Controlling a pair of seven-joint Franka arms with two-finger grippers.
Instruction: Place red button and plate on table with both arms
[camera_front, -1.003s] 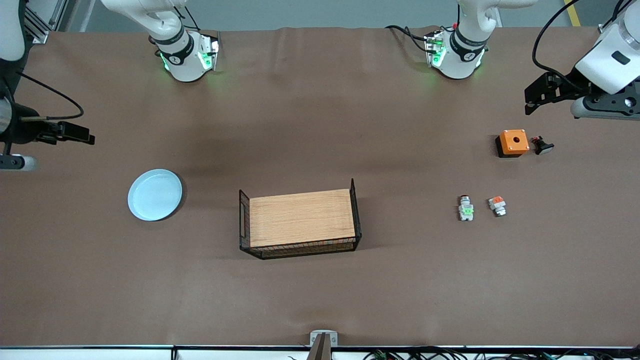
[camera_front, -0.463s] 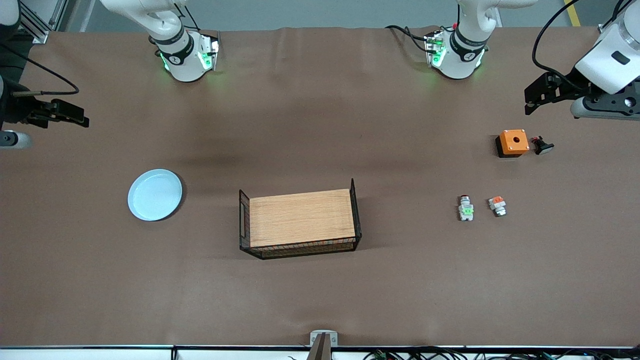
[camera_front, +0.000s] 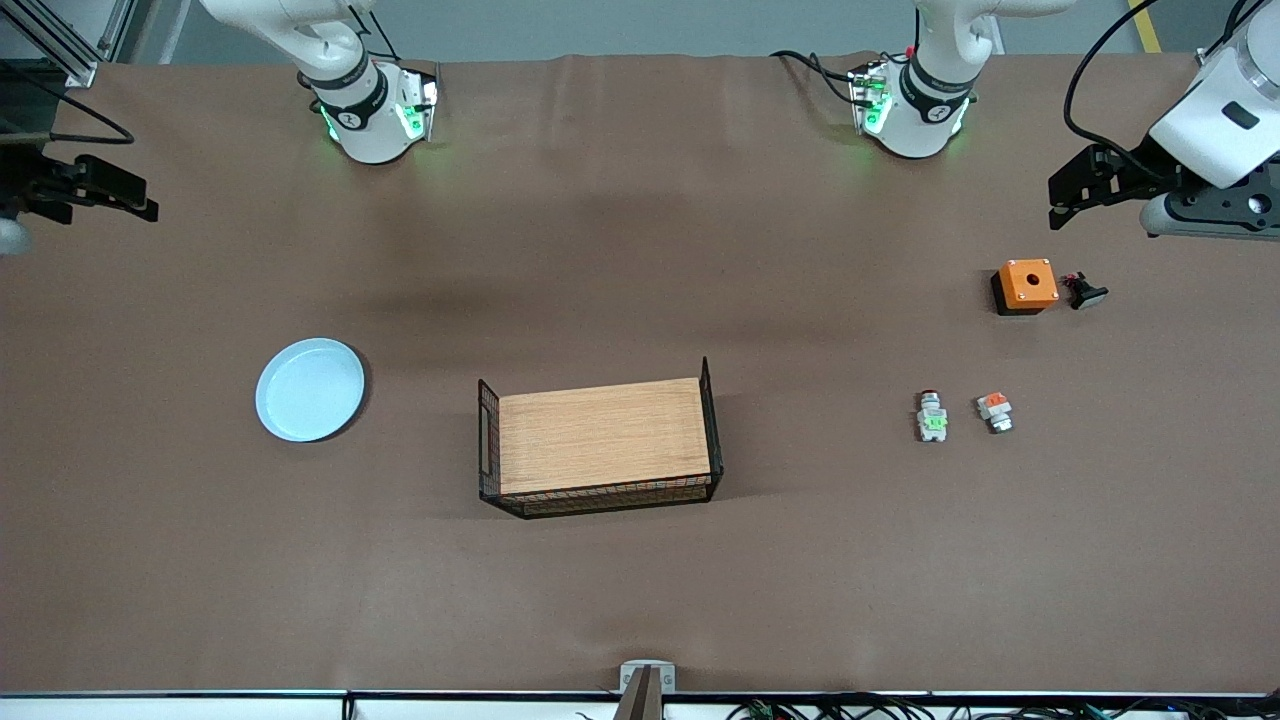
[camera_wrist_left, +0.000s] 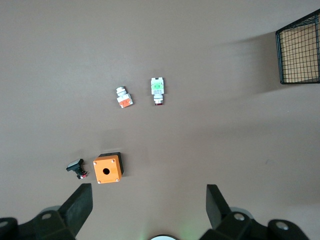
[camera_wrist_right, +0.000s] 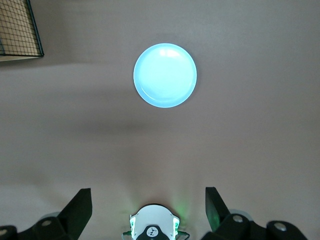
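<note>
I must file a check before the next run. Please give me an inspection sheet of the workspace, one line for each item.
Surface: table under a brown sheet, lightly creased.
Job's things: red button and plate both lie on the sheet, the plate toward the right arm's end.
Clutter: wooden board with mesh ends mid-table; orange-block piece beside the red button; orange box with a small black part next to it.
Grippers: left gripper open, raised over its end; right gripper open, raised over its end.
Cables: black leads at both bases and wrists.
Surroundings: grey floor and metal frame past the far edge, rail and cables along the near edge.
</note>
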